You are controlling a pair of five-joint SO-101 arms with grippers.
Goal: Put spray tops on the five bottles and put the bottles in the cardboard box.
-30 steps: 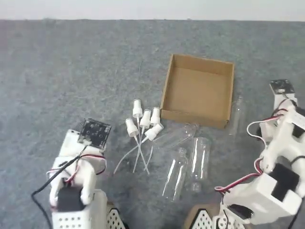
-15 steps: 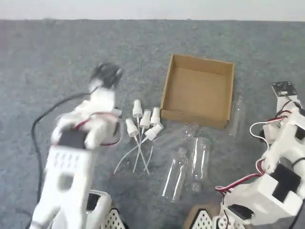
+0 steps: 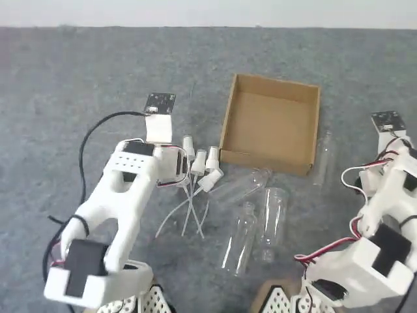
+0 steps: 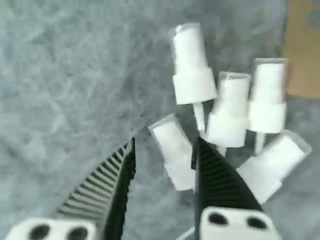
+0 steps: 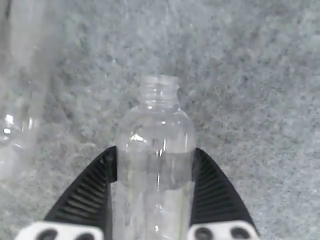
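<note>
White spray top (image 4: 176, 157), between wide jaws of my left gripper (image 4: 164, 144); neighbouring tops (image 4: 227, 117) may get dragged along. My right gripper (image 5: 154, 151) clasps clear bottle (image 5: 155, 112); smooth plastic could slip.

My high camera sits above and behind the two arm bases, looking down and forward across the grey surface (image 3: 65, 85). The left wrist camera hangs close over the spray tops (image 4: 227, 112), past the left gripper (image 4: 164, 145); the high view shares that cluster. The right wrist camera looks closely along the right gripper (image 5: 154, 152) at a bottle (image 5: 155, 135).
</note>
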